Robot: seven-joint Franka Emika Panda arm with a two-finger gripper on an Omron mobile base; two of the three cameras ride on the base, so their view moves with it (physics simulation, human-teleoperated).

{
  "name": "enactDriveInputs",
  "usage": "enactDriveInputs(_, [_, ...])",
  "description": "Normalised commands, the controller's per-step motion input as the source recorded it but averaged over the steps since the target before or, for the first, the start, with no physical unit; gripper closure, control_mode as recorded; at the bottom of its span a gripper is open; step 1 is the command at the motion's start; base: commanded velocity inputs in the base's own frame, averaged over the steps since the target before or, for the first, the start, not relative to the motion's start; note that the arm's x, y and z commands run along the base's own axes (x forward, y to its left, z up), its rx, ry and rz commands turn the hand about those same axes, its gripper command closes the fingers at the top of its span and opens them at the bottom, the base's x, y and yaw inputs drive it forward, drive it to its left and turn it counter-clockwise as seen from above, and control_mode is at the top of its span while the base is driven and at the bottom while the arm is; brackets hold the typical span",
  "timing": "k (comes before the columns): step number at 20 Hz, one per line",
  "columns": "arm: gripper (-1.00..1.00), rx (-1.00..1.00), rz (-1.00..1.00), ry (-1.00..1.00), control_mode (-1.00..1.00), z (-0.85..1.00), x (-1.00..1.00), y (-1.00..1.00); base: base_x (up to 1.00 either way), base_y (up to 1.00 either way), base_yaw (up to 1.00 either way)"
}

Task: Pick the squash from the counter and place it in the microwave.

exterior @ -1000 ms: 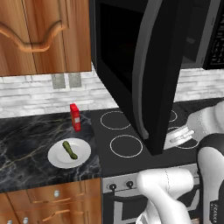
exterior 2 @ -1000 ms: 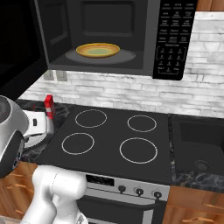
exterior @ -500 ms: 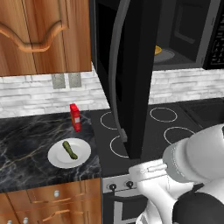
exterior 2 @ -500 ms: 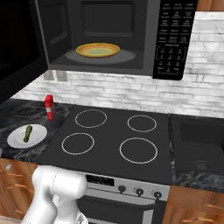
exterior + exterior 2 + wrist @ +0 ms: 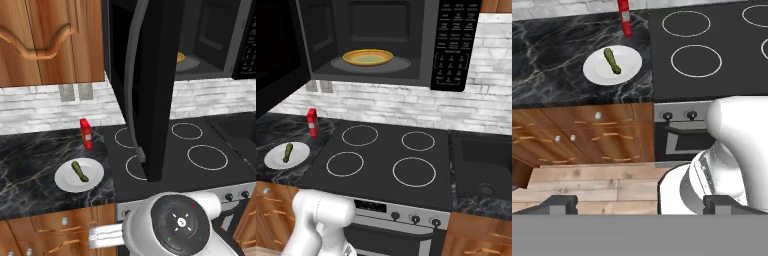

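Squash (image 5: pixel 79 171) lies on the white plate (image 5: pixel 65 181) on the counter (image 5: pixel 30 155), untouched; our arm has swung low and away from the stovetop, gripper (image 5: pixel 639 204) spread wide and empty, microwave (image 5: pixel 371 45) open, so pickup remains ahead
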Motion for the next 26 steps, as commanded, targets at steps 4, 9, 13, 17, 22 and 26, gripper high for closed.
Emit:
enactDriveInputs(4, [-1.00, 0.00, -0.13, 0.03, -1.00, -0.48, 0.43, 1.00, 0.00, 0.00, 0.00])
enactDriveInputs(9, [-1.00, 0.00, -0.02, 0.00, -1.00, -0.55, 1.00, 0.81, 0.00, 0.00, 0.00])
enactDriveInputs(13, [-1.00, 0.00, 0.00, -0.04, -1.00, -0.41, 1.00, 0.51, 0.00, 0.00, 0.00])
enactDriveInputs(17, [-1.00, 0.00, 0.02, -0.09, -1.00, -0.55, 1.00, 0.77, 0.00, 0.00, 0.00])
enactDriveInputs(22, [-1.00, 0.00, 0.02, -0.09, -1.00, -0.42, 1.00, 0.46, 0.00, 0.00, 0.00])
enactDriveInputs(26, [-1.00, -0.01, 0.00, 0.00, -1.00, -0.19, 1.00, 0.47, 0.00, 0.00, 0.00])
